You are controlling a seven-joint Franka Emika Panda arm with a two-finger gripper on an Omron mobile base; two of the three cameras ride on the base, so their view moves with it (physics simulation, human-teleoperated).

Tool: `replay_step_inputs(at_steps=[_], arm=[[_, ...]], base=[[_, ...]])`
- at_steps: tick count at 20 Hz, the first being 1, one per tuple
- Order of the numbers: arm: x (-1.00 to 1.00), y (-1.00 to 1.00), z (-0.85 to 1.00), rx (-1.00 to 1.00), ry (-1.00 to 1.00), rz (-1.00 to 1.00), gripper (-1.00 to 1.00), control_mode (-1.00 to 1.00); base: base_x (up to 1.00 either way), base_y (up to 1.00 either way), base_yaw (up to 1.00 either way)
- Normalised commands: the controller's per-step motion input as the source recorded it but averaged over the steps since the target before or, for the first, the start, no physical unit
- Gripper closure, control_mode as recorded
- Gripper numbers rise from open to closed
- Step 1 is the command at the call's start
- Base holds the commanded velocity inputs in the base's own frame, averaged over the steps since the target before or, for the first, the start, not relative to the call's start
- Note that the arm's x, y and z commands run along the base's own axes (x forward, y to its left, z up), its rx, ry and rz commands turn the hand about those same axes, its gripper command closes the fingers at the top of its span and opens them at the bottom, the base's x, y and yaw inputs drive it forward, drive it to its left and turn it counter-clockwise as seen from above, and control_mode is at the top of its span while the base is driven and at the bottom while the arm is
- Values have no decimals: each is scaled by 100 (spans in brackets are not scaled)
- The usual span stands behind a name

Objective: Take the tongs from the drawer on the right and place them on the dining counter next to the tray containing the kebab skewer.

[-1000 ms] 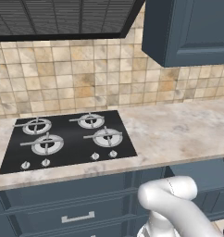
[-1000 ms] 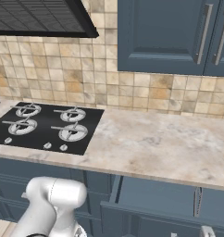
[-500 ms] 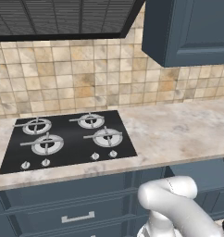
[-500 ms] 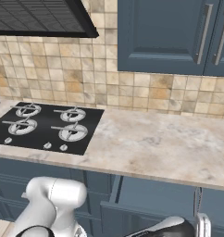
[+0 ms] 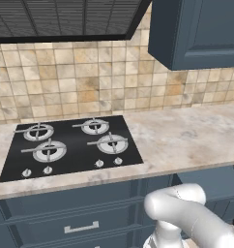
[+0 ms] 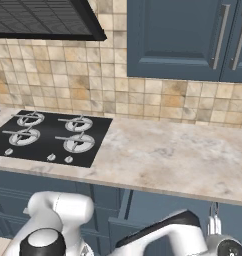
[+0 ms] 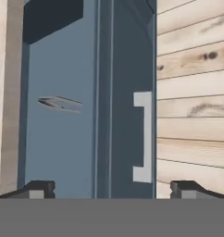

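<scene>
- Hand (image 7: 111,190): released, fingertips (image 7: 39,189) spread wide, nothing grasped.
- Tongs (image 7: 60,103): lying inside the opened drawer (image 7: 58,148), at 10 o'clock from the hand, well apart.
- Silver handle (image 7: 143,137): seen at 1 o'clock from the hand.

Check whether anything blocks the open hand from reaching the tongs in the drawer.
Nothing visible does. In the hand view the hand is open above the pulled-out drawer, and the tongs lie alone on its bare floor, uncovered.
</scene>
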Motion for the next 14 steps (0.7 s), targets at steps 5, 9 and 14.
replay_step_inputs(at_steps=[5,9,14], arm=[[25,0,0,0,23,0,-100,-100],[20,0,0,0,18,0,-100,-100],[24,0,0,0,13,0,-100,-100]], base=[[0,0,0],[0,0,0],[0,0,0]])
